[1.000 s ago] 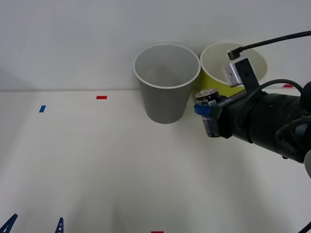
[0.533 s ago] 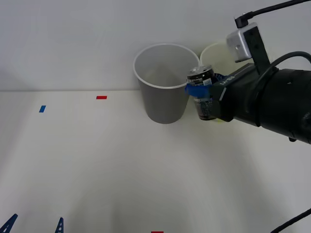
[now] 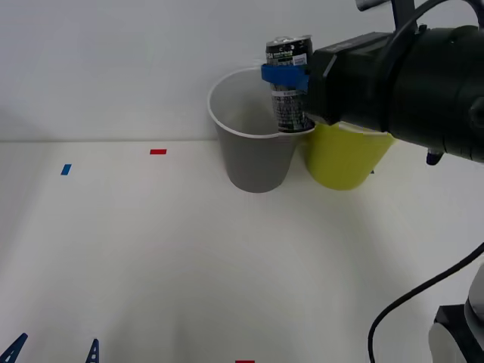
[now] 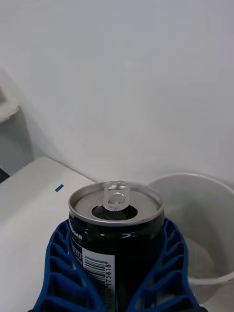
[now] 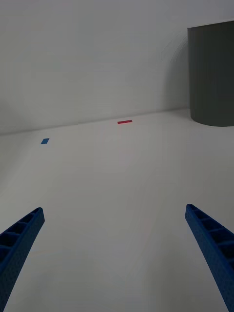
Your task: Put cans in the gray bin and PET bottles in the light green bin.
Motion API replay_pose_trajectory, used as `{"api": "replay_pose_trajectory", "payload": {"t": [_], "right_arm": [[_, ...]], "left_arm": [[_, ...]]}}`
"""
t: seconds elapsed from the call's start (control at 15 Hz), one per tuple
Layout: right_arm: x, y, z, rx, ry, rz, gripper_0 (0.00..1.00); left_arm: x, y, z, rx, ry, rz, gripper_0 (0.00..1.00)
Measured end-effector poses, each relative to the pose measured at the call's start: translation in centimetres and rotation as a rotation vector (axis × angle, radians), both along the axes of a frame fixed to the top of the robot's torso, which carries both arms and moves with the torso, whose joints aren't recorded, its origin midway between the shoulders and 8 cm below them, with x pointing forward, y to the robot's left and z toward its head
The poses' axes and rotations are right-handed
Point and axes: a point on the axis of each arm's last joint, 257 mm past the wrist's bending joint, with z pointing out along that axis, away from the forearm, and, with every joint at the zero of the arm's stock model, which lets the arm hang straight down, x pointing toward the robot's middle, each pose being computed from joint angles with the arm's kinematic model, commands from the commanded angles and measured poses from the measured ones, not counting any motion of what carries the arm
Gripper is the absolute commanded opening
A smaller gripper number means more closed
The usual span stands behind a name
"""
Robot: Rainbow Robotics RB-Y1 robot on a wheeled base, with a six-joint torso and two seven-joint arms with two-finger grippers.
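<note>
While the left gripper (image 5: 117, 253) rests low over the near part of the white table (image 3: 151, 249) with its blue ribbed fingers spread wide, the right gripper (image 3: 285, 74) is clamped on the small black drink can with silver ends (image 3: 288, 83). The can stands upright, raised at the right-hand rim of the tall tapered gray bin with a white rim (image 3: 253, 155); its base seems to be still outside that rim, though depth is hard to judge. The yellow-green bin of the same shape (image 3: 344, 155) stands just beside the gray one, partly under the right arm. Wide bare tabletop lies in front, marked by small red (image 3: 157, 151) and blue tape pieces (image 3: 66, 169).
</note>
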Motion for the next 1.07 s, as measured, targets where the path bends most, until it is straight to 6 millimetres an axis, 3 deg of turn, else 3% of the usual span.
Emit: {"api": "replay_pose_trajectory", "payload": {"t": [0.27,0.47,0.87,1.07], "right_arm": [[2.7,3.6,1.9,0.051,-0.052,0.042,0.0],[5.0,5.3,1.7,0.054,-0.115,0.025,0.0],[10.6,5.6,0.4,0.103,-0.174,-0.029,0.0],[12.4,5.3,-0.5,0.099,-0.192,-0.056,0.0]], "left_arm": [[0.0,0.0,0.0,0.0,0.0,0.0,1.0],[0.0,0.0,0.0,0.0,0.0,0.0,1.0],[0.0,0.0,0.0,0.0,0.0,0.0,1.0],[0.0,0.0,0.0,0.0,0.0,0.0,1.0]]}}
